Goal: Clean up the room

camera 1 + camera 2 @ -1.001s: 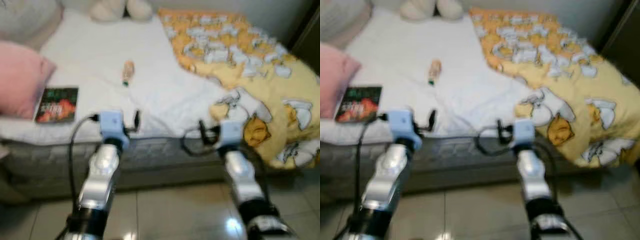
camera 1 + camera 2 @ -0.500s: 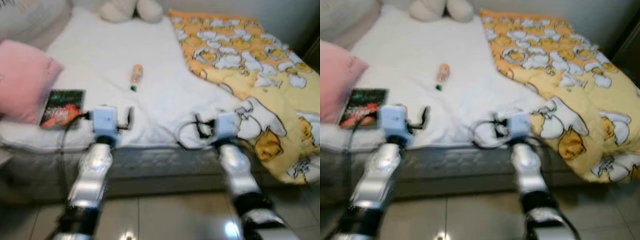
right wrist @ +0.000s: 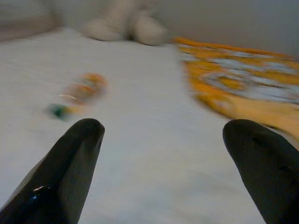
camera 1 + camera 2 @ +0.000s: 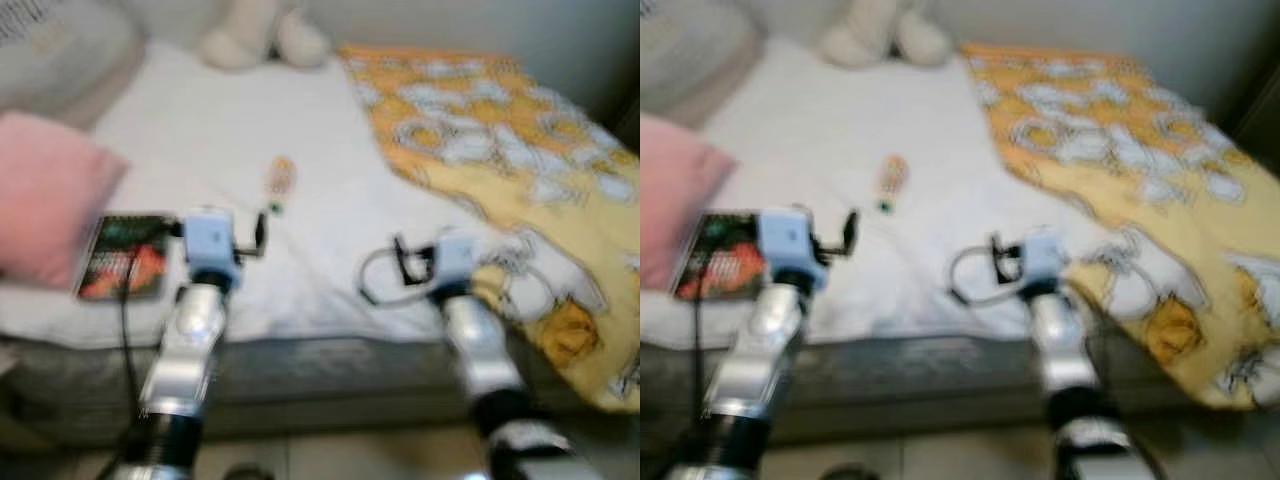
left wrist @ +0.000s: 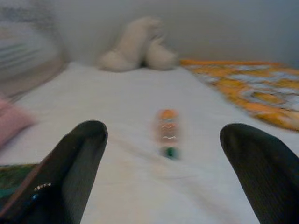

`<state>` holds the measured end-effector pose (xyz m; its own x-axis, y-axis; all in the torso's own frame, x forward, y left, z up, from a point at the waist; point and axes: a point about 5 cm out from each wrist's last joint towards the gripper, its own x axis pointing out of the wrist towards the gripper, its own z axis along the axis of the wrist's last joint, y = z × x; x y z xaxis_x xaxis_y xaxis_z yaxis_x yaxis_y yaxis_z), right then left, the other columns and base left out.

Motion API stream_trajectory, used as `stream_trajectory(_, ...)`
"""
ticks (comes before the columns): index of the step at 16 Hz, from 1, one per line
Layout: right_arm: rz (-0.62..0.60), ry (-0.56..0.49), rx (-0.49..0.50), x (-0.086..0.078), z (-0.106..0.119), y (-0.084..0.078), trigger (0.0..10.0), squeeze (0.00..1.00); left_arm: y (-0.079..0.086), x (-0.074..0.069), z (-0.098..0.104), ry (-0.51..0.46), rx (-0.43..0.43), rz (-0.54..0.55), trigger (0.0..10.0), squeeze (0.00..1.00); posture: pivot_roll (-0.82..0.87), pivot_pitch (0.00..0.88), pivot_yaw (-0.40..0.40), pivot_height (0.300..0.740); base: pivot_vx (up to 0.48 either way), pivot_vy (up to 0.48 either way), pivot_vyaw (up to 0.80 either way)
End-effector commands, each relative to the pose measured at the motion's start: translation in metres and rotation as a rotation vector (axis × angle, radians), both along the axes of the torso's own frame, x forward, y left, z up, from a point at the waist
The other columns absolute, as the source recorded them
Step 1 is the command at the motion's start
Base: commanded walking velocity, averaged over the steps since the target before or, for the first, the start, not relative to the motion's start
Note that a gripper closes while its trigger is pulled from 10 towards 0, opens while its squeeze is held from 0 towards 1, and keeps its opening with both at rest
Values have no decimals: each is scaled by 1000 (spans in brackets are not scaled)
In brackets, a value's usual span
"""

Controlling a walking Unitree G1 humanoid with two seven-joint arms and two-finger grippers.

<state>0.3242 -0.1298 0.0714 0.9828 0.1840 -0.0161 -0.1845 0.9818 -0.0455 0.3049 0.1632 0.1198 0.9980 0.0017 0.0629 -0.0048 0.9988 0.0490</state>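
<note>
as the camera nears, bottle (image 4: 281, 180) sits closer ahead.

two silver arms showing black elbow joints, pale blue wrist camera blocks, black cables looping, left gripper (image 5: 163, 172) and right gripper (image 3: 163, 172) showing long black tapering fingers

1. A bed (image 4: 330, 250) with a white sheet spans most of the head views, its grey mattress edge along the lower part.
2. A small bottle (image 4: 279, 180) with an orange label and green cap lies near the frame's centre.
3. A book (image 4: 125, 256) with a dark cover lies at left, just beside a pink pillow (image 4: 45, 205).
4. A yellow patterned blanket (image 4: 510, 170) covers the right side.
5. A pale plush toy (image 4: 262, 35) sits at top centre.
6. A grey pillow (image 4: 55, 50) lies at upper left.
</note>
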Motion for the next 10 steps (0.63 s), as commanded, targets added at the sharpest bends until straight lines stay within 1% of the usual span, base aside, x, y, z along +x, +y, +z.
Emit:
stream_trajectory(1,-40,-11,0,2,3,-14,10000,0,-9,5,8,-16,-17,-18,10000,0,28,0,-52,740,300,375,0)
stream_trajectory(2,-113,28,106,1,-1,-23,10000,0,-6,5,5,22,-75,12,10000,0,30,0,-48,740,304,371,0)
stream_trajectory(3,-140,45,143,-1,-5,-28,10000,0,-5,5,4,34,-89,14,10000,0,30,0,-49,740,304,375,0)
stream_trajectory(5,-134,47,125,-6,-9,-28,10000,0,-9,4,2,47,-22,-17,10000,0,29,0,-46,740,336,341,0)
stream_trajectory(6,-126,52,115,-10,-13,-27,10000,0,-18,5,2,63,21,-61,10000,0,26,0,-43,740,454,0,0)
stream_trajectory(7,-125,54,120,-10,-13,-25,10000,0,-26,6,4,58,46,-94,10000,0,26,0,-39,740,480,0,0)
stream_trajectory(9,-129,45,136,-5,-8,-23,10000,0,-38,6,3,69,122,-166,10000,0,29,0,-32,740,480,0,0)
stream_trajectory(10,-142,43,137,-3,-7,-26,10000,0,-43,3,2,69,162,-197,10000,0,33,0,-28,740,469,0,0)
